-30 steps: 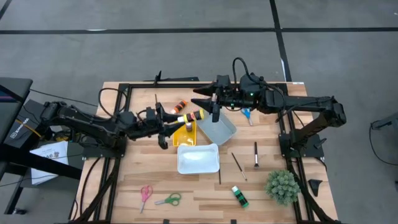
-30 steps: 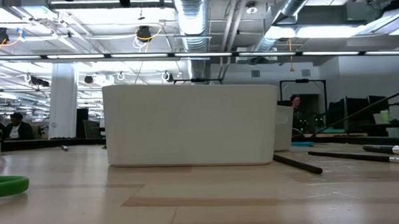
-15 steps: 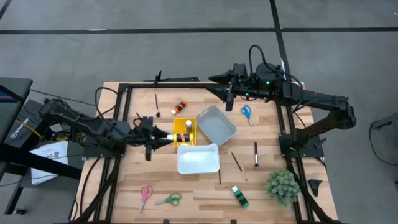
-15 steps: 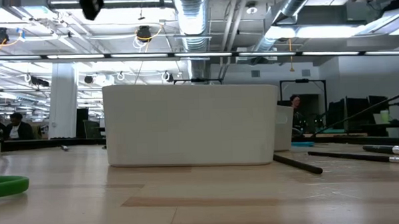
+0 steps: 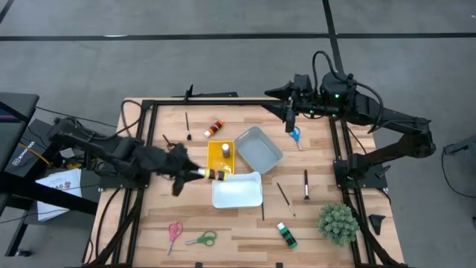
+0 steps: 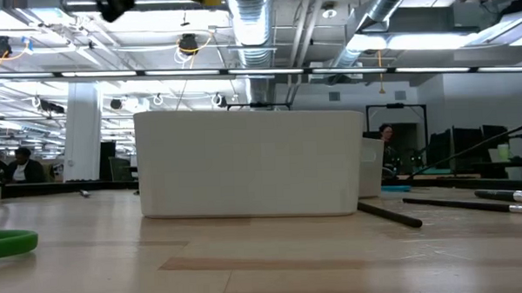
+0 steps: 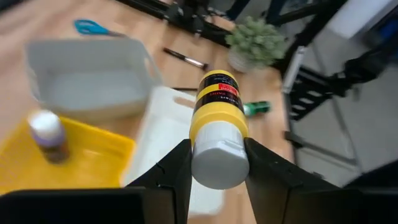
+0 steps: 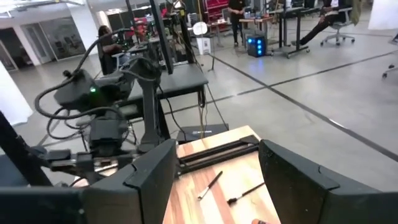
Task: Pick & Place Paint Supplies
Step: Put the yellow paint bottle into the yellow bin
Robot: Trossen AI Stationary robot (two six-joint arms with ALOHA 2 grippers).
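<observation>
Left gripper [image 7: 214, 180] clamped on the yellow paint bottle [image 7: 217, 127], carrying it over the trays mid-tabletop.
My left fingers [image 7: 171, 174] pinch the bottle by its white cap end, black-and-red label pointing away; text on it too blurred to read. In the high view the bottle [image 5: 214, 175] hangs at the seam between the yellow tray [image 5: 221, 168] and the white tray [image 5: 249, 195]. The white-capped purple bottle [image 7: 48, 135] already stands in the yellow tray, so I judge mine goes there: shift toward the tabletop's far edge until centred over bare yellow, lower, then let go, clear of that bottle. My right gripper [image 5: 288, 119] waits empty with jaws wide, above the blue scissors [image 5: 294, 135] near the far right corner.
</observation>
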